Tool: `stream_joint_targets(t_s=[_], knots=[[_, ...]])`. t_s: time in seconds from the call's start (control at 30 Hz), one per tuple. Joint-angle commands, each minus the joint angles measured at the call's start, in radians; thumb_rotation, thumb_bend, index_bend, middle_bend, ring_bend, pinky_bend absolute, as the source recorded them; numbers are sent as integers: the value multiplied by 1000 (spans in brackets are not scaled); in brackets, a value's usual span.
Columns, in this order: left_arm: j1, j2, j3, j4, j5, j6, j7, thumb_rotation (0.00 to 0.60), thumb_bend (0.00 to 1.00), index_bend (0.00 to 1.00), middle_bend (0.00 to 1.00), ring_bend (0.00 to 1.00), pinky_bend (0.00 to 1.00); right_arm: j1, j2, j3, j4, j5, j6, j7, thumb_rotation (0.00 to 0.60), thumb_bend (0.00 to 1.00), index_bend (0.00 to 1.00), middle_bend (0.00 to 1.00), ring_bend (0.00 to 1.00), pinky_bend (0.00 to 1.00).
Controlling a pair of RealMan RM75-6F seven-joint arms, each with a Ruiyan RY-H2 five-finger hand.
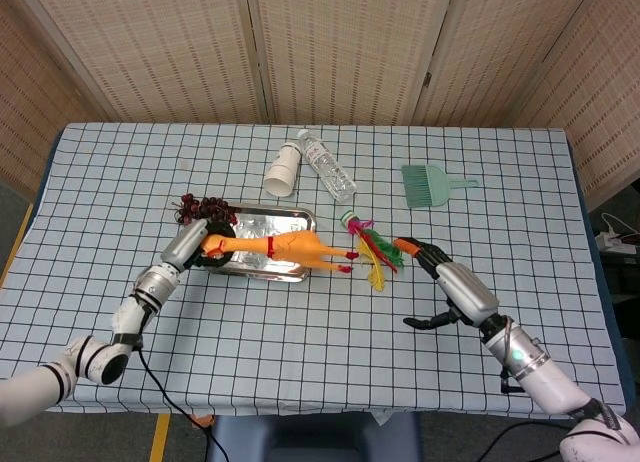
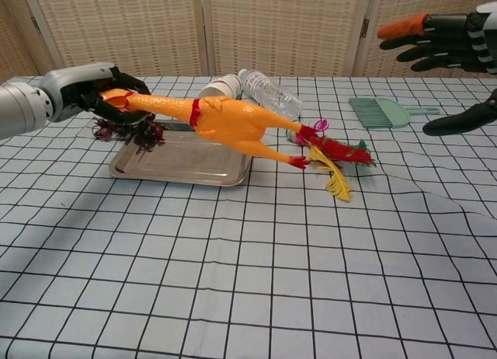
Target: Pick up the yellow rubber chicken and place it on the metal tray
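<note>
The yellow rubber chicken (image 1: 285,247) (image 2: 225,123) hangs stretched out above the metal tray (image 1: 232,264) (image 2: 171,166), its red feet past the tray's right edge. My left hand (image 1: 198,244) (image 2: 97,92) grips the chicken's head end over the tray's left side. Off to the right, my right hand (image 1: 450,292) (image 2: 450,52) is raised with fingers spread and holds nothing.
A bunch of dark grapes (image 1: 200,208) lies just left of the tray. A paper cup (image 1: 283,171) and a plastic bottle (image 1: 328,166) lie behind it. A feathered toy (image 1: 372,247) (image 2: 334,155) sits right of the tray, a green brush (image 1: 430,183) further back right.
</note>
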Motion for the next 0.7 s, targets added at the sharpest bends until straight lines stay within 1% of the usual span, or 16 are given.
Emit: stream_joint_targets(t_s=[0.03, 0.17, 0.33, 0.53, 0.6, 0.7], knots=[[-52, -28, -28, 124, -18, -70, -75, 600, 807, 832, 640, 437, 491, 4, 1, -3, 21, 4, -15, 4, 600, 104, 0, 0, 0, 0], [-76, -53, -19, 229, -12, -122, -130, 600, 799, 831, 637, 436, 480, 12, -13, 3, 35, 16, -25, -3, 600, 104, 0, 0, 0, 0], [-91, -69, 29, 312, 52, -153, -218, 600, 802, 831, 634, 431, 438, 17, -29, -1, 36, 22, -40, -9, 600, 104, 0, 0, 0, 0], [-95, -76, 79, 368, 122, -133, -338, 600, 802, 831, 631, 425, 433, 10, -43, -5, 39, 16, -27, -18, 600, 104, 0, 0, 0, 0], [-96, -79, 93, 385, 137, -125, -356, 600, 798, 831, 630, 423, 430, 8, -43, -5, 37, 17, -24, -21, 600, 104, 0, 0, 0, 0], [-100, -97, 118, 427, 159, -116, -362, 600, 765, 828, 625, 417, 426, 5, -40, -7, 30, 17, -22, -23, 600, 104, 0, 0, 0, 0]])
